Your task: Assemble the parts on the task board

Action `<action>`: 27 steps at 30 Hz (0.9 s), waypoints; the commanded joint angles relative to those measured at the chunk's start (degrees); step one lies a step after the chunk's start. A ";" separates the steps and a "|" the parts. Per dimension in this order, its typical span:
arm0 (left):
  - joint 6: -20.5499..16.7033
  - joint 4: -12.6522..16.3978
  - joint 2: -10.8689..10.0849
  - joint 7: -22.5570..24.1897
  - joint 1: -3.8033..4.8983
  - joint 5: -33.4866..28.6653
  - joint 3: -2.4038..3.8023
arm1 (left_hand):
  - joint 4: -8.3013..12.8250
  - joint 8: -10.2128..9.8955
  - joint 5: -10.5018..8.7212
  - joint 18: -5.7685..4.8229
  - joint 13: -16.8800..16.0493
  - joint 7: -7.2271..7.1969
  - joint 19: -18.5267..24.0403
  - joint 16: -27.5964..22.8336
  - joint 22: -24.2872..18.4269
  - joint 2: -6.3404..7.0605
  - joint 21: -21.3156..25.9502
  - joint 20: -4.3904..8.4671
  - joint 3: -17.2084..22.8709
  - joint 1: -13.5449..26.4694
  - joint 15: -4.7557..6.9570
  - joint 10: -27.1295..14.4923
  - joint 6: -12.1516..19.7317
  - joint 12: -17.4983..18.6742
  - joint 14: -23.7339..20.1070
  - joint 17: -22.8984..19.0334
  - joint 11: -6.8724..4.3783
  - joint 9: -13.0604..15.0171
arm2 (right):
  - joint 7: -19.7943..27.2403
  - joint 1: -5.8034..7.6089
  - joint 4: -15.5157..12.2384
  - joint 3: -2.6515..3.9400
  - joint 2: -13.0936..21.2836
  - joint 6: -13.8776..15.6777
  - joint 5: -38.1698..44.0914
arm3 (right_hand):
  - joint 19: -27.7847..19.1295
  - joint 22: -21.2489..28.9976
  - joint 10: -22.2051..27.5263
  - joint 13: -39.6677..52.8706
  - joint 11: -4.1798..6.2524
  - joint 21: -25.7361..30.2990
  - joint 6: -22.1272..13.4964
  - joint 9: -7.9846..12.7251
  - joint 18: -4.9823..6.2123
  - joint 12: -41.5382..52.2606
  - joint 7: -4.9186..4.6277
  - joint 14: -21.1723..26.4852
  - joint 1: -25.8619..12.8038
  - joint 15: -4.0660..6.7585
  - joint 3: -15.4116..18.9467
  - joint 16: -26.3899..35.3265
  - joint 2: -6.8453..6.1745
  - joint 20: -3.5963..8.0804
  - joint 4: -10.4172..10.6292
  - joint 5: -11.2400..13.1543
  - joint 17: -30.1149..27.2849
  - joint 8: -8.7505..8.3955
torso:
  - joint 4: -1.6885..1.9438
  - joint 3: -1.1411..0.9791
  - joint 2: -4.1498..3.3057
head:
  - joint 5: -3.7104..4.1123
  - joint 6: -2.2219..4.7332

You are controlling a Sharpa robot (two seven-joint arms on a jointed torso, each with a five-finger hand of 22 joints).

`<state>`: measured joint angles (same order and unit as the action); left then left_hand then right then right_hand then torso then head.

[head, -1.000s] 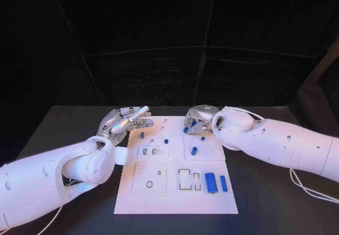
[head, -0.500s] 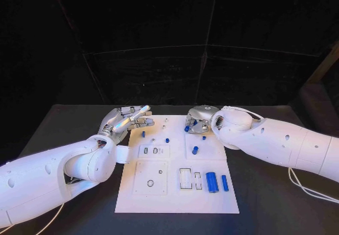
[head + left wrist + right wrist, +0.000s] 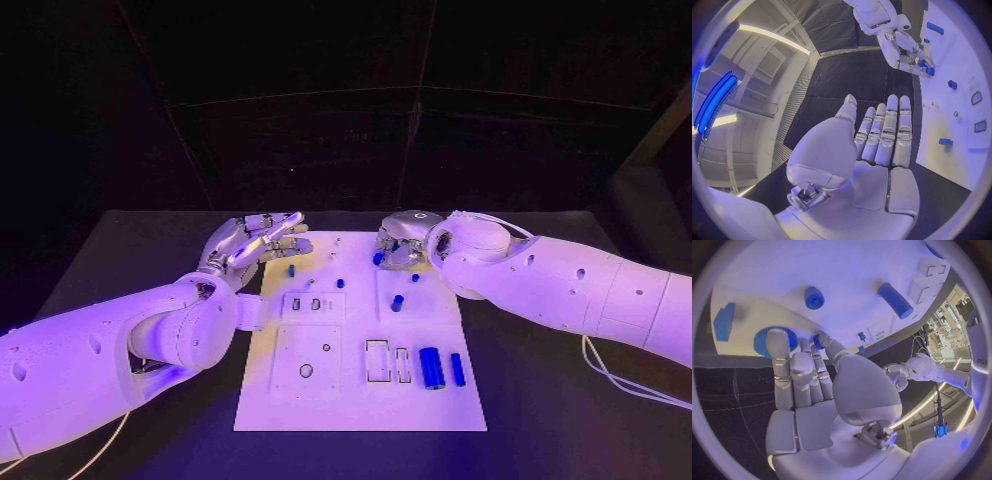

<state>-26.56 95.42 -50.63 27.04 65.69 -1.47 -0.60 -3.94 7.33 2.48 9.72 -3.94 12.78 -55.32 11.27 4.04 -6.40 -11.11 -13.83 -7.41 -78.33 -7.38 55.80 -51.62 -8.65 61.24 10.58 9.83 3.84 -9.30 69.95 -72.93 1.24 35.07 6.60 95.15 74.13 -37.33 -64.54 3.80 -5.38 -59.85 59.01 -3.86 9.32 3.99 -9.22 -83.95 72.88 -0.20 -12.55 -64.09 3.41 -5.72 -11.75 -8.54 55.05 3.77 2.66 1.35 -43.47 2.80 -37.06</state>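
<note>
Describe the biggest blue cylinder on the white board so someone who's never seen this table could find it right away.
Start at the white task board in the middle of the black table and go to its near right corner, closest to the robot. Two blue parts lie there side by side beside empty rectangular slots. The big cylinder is the thicker, left one; its neighbour, the thin blue bar, is slimmer.

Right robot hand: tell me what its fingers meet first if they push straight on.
Probably the blue toothed round part on the task board; the right robot hand has fingertips already at it, though contact is unclear.
</note>
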 commanded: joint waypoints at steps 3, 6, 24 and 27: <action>0.23 0.03 0.10 0.07 0.10 0.38 0.07 | 0.54 -0.43 0.30 0.79 0.07 0.19 -0.36 -0.22 -0.06 0.09 0.38 0.06 0.03 -0.32 -0.04 -0.22 -0.30 0.41 0.34 0.09 0.35 -0.09 | 0.12 -0.05 0.10 -0.09 -0.03 2.29 -2.42 | 1.23 -3.26 -1.79 0.11 0.34 -2.43 1.57 -0.27 -1.11 0.79 0.42 -2.05 -0.69 0.30 -1.27 -2.15 -0.28 0.00 0.75 0.13 2.15 0.57 | 0.08 0.05 0.02 | 0.10 0.04; 0.23 0.03 0.06 -0.02 0.10 0.38 0.07 | 0.68 -0.67 0.29 0.75 0.11 0.38 -0.48 -0.34 -0.09 0.15 0.53 0.05 0.04 -0.23 -0.11 -0.45 -0.07 0.63 0.29 0.16 0.48 -0.12 | 0.57 -0.05 -0.11 -0.09 0.06 4.42 -3.74 | 1.77 -5.23 -2.98 0.19 0.80 -3.93 2.76 -0.43 -1.35 1.09 0.83 -2.10 -0.65 0.66 -2.14 -3.12 -0.19 0.25 1.29 -0.19 3.01 0.98 | 0.09 0.04 0.03 | 0.04 0.18; 0.24 -0.09 -0.16 -0.28 0.19 0.37 0.07 | 0.86 -0.85 0.30 0.73 0.13 0.50 -0.55 -0.48 -0.12 0.15 0.69 0.02 0.10 -0.23 -0.18 -0.64 0.10 0.80 0.20 0.22 0.58 -0.14 | -0.81 0.05 -0.22 -0.07 -1.41 14.63 -5.75 | 2.07 -7.49 -4.91 0.20 1.48 -5.90 4.66 -0.68 -1.63 0.94 1.49 -1.93 -0.82 1.28 -4.05 -4.54 -0.74 0.86 2.72 -0.92 4.00 1.37 | 0.16 -0.01 -0.10 | -0.10 0.75; 0.25 -0.17 -0.12 -0.30 0.19 0.37 0.07 | 0.86 -0.85 0.30 0.73 0.13 0.50 -0.55 -0.48 -0.12 0.15 0.69 0.02 0.10 -0.23 -0.18 -0.64 0.10 0.80 0.20 0.22 0.58 -0.14 | -1.09 0.20 1.28 -0.06 -2.77 15.08 -4.94 | 2.05 -7.55 -4.90 0.18 1.47 -5.96 4.63 -0.66 -1.64 0.85 1.46 -1.92 -0.83 1.28 -4.15 -4.60 -0.87 0.87 2.79 -0.92 4.02 1.32 | 0.20 0.03 -0.08 | -0.14 0.73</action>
<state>-26.56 95.25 -50.79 26.58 65.78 -1.46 -0.61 -3.47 6.71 2.48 9.72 -3.90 12.78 -55.31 11.05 4.01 -6.40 -10.76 -13.83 -7.25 -78.33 -7.38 55.48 -51.61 -8.20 61.24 10.74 10.14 3.78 -9.55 69.90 -72.18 1.13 32.71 18.57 89.57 75.79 -44.79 -69.00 3.99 -3.79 -65.61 63.24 -4.49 8.43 4.82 -7.59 -83.94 71.86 0.64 -16.31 -68.45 2.35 -5.00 -8.88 -9.14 58.98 4.87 2.82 1.38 -43.53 2.69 -36.28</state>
